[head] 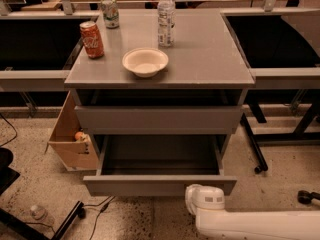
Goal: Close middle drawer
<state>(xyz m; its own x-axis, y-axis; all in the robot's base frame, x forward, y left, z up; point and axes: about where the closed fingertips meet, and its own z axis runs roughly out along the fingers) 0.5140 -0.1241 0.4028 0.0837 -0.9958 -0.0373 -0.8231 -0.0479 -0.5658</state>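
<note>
While standing well out from the grey cabinet, the middle drawer shows its grey box interior, directly below the uppermost drawer front. Gripper sits low at the right end of the drawer's front, touching or just beside its lower edge; cannot tell which. Fingers spread or pressed together: cannot tell. White arm runs off right. On the cabinet top: bowl, water bottle, orange can, second can. Cardboard box on the floor, left of the cabinet.
</note>
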